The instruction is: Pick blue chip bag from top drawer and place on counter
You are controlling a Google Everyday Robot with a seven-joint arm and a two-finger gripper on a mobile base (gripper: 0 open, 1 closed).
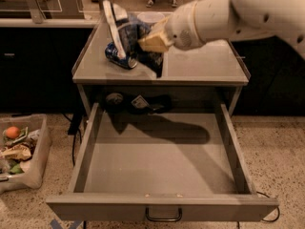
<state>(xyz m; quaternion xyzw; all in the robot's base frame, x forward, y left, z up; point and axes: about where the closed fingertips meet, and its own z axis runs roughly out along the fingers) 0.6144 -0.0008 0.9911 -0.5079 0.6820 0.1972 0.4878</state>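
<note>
The blue chip bag (125,31), dark blue foil with a white sealed edge, hangs upright over the left half of the counter (205,66). My gripper (148,42) comes in from the right on the white arm and is shut on the bag's right side, holding it just above the counter. The top drawer (159,168) is pulled fully open below, and its small dark wire handle (163,217) shows on the front.
A blue soda can (117,56) lies on the counter under the bag. A white bowl (151,17) stands at the counter's back. A dark object with a white label (139,102) lies at the drawer's back. A bin of items (19,151) sits on the floor to the left.
</note>
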